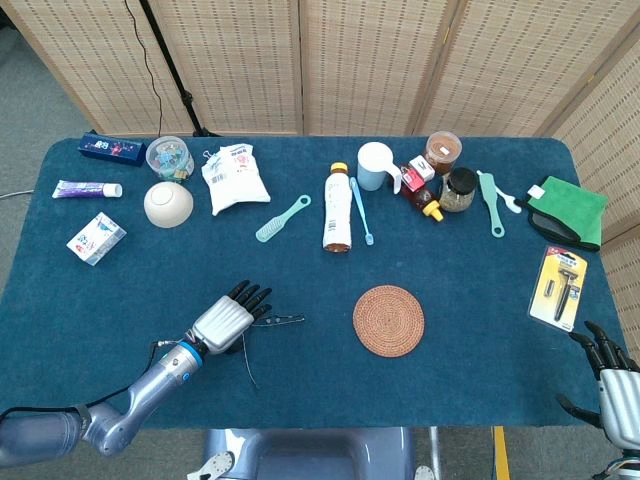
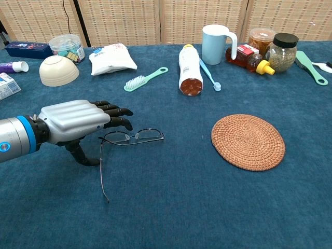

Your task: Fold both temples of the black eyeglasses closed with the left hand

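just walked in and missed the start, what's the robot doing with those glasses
The robot's left hand is flat, palm down, at the left end of the thin black-framed eyeglasses on the blue cloth table, fingers stretched over the frame and thumb pointing down beside it. It is not gripping them. One temple sticks out open toward the camera; the other cannot be made out. The right hand waits at the table's near right corner, fingers apart, holding nothing. The round woven coaster lies untouched nearby.

Blue counter (image 1: 120,290) | round woven coaster (image 1: 389,320) near front centre | white bottle (image 1: 338,207) lay on its side mid-counter, teal brush (image 1: 282,218) to its left | cream bowl (image 1: 168,204) far left | green cloth (image 1: 571,211) and packaged razor (image 1: 559,287) at right edge
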